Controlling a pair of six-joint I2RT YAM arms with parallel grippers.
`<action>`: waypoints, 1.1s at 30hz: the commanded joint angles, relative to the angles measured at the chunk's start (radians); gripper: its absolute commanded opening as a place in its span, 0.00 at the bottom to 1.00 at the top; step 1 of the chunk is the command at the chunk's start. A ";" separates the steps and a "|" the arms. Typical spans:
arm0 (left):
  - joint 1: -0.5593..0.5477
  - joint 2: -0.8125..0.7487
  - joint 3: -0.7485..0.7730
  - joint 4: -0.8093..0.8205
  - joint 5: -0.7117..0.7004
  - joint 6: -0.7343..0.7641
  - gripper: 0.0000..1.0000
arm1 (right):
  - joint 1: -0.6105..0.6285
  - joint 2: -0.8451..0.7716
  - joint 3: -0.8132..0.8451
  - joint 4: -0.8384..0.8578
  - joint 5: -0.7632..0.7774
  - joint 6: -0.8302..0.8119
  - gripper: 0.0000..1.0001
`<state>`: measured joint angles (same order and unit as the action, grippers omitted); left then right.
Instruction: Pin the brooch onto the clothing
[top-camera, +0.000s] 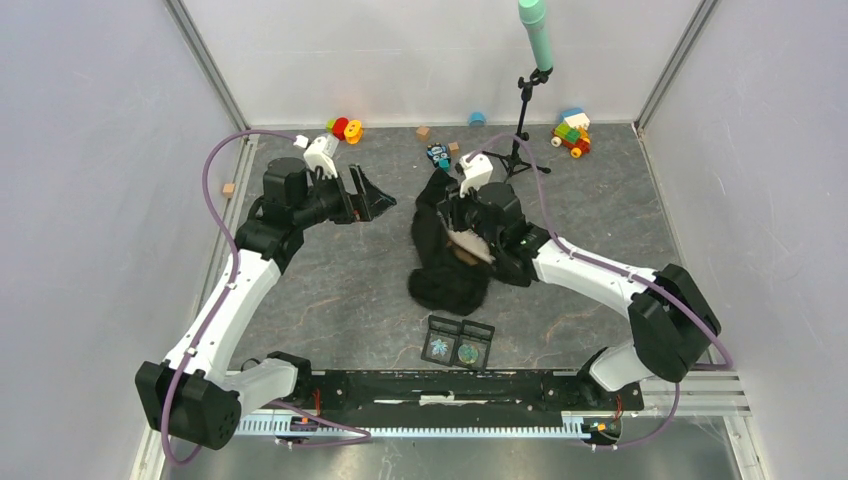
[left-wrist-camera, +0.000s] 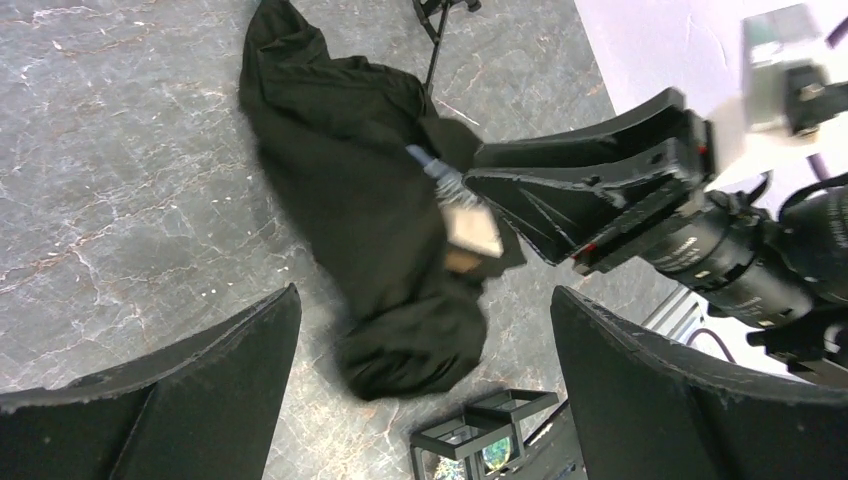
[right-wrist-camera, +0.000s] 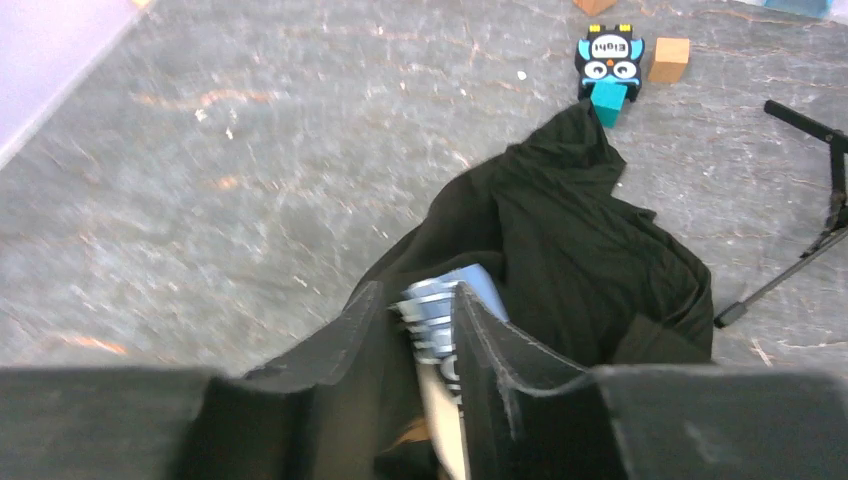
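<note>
Around a printed fold of the T-shirt (right-wrist-camera: 570, 230), our right gripper (right-wrist-camera: 428, 310) is opening. The T-shirt lies crumpled in the middle of the table (top-camera: 350, 290). We fear the thin fold may slip out when lifted, because our left gripper (top-camera: 372, 197) hangs open, apart.

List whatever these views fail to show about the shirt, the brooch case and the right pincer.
- T-shirt print: in all views, bunched folds hide most of it; the lettering is unseen.
- Case contents: too small in the top view; cut by the bottom edge in the left wrist view.
- Right pincer hold: in the right wrist view, its own fingers cover most of the cloth between them.
</note>
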<state>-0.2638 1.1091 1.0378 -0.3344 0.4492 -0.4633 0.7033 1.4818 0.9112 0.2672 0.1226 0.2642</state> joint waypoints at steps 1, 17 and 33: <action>0.008 -0.007 0.019 0.022 -0.019 0.005 1.00 | 0.005 0.000 0.084 -0.025 0.095 -0.033 0.50; -0.051 -0.057 -0.238 -0.005 -0.109 -0.077 1.00 | -0.004 -0.314 -0.370 -0.195 0.280 0.043 0.87; -0.182 -0.110 -0.623 0.070 -0.220 -0.202 0.90 | -0.004 -0.293 -0.519 -0.215 0.134 0.118 0.75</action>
<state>-0.4301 0.9764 0.4332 -0.3401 0.2436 -0.6140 0.7002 1.1740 0.4095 0.0326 0.2909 0.3534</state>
